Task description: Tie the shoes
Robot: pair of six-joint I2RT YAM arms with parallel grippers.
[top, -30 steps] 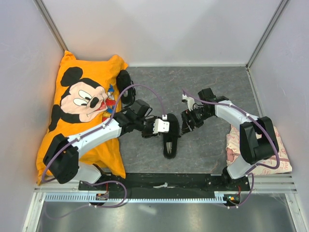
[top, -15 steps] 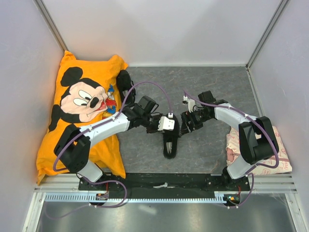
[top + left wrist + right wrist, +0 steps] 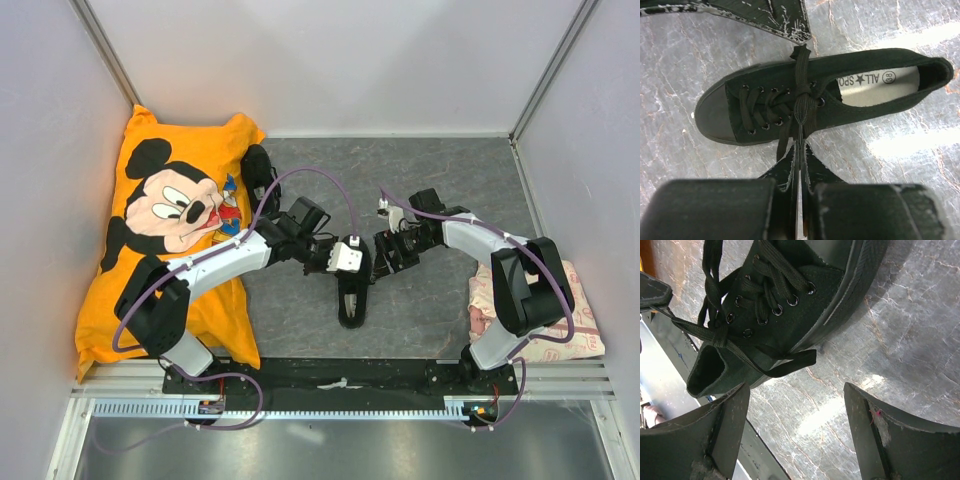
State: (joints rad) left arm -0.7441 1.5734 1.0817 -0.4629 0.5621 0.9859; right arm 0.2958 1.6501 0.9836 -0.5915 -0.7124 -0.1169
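A black low-top shoe [image 3: 350,300] lies on the grey mat [image 3: 440,180], between my two grippers. In the left wrist view the shoe [image 3: 840,107] lies sideways, toe to the left, with a pale insole label. My left gripper [image 3: 800,152] is shut on a black lace [image 3: 799,127] that runs taut from the crossing over the eyelets. In the top view the left gripper [image 3: 360,265] hangs over the laces. My right gripper [image 3: 800,407] is open and empty beside the shoe [image 3: 805,295], just below a loose lace loop [image 3: 790,365]. A second black shoe [image 3: 258,168] lies by the pillow.
An orange Mickey Mouse pillow [image 3: 170,220] fills the left side. A pink patterned cloth [image 3: 565,325] lies at the right under the right arm's base. Pale walls close in the mat on three sides. The black base rail [image 3: 340,380] runs along the near edge.
My left arm has shifted slightly right at the shoe's laces, and its gripper now pinches a lace. My right gripper has barely moved. The shoe has stayed put.
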